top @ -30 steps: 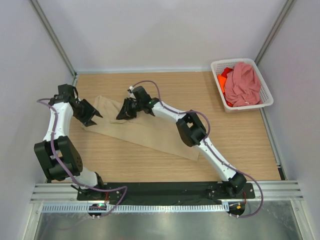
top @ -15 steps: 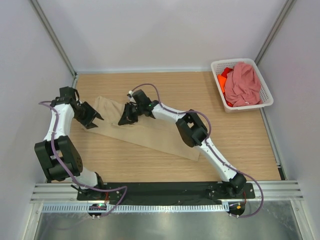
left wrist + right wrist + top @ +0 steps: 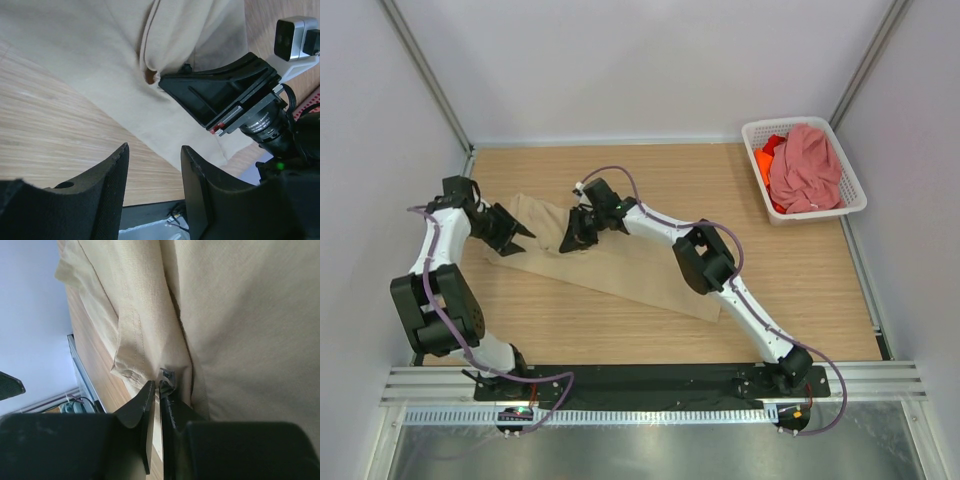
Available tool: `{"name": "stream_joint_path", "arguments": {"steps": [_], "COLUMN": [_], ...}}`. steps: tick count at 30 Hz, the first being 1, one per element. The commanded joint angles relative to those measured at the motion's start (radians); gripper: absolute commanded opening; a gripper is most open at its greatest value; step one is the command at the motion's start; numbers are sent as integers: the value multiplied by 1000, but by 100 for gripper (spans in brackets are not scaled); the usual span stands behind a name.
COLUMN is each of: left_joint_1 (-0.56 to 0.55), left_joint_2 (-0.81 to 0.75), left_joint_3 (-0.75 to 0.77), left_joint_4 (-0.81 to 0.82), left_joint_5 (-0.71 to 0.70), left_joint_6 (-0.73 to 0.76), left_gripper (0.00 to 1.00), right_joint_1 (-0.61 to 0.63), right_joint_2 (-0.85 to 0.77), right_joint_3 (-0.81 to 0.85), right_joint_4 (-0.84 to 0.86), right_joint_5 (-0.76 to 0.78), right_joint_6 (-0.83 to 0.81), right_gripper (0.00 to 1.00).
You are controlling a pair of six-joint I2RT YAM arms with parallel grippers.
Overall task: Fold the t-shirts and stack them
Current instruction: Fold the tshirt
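Top external view: the beige t-shirt (image 3: 620, 268) lies spread on the left half of the desk (image 3: 800, 280), a long flat strip running from the far left toward the near middle. It is smooth along most of its length and rumpled into a raised fold at its far end. The left gripper (image 3: 515, 232) hangs at that left end of the cloth. In the left wrist view its fingers (image 3: 112, 185) stand apart with nothing between them, over the shirt's edge and bare wood. Just to its right, the right gripper (image 3: 567, 240) is down on the shirt. The right wrist view shows its jaws drawn almost together, clamped on a hemmed fold of the beige cloth (image 3: 145, 330), which bunches up at the tips.

Far right, at the back corner, a white lattice basket (image 3: 790, 121) holds the orange t-shirt (image 3: 763, 162), mostly buried under the crumpled pink t-shirt (image 3: 807, 165). The right arm stretches across the near part of the beige shirt and covers some of it.

Against a second ago, the left gripper has edged right toward the fold. The right gripper has shifted slightly nearer and narrowed its jaws. The basket and its shirts have not moved.
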Motion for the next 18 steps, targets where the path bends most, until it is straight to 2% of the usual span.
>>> {"name": "stream_joint_path", "arguments": {"steps": [1,5,12,18], "left_joint_1": [-2,-2,12,125], "left_joint_2": [42,64,-8,-58], "left_joint_3": [-23,-32,-58,-130], "left_joint_4": [79,92,46,10], "left_joint_5": [118,109,2,16], "left_joint_6": [-35,-55,-29,27], "left_gripper": [47,45,47,50], "right_joint_1": [7,-2,-65,-114], "right_joint_2": [12,-2,-124,-288], "right_joint_3": [51,129,99,51], "right_joint_4": [-119,-194,-317,-450], "right_joint_5": [9,11,46,90], "right_joint_6": [-74,-128,-140,-241], "right_gripper": [17,21,29,45]}}
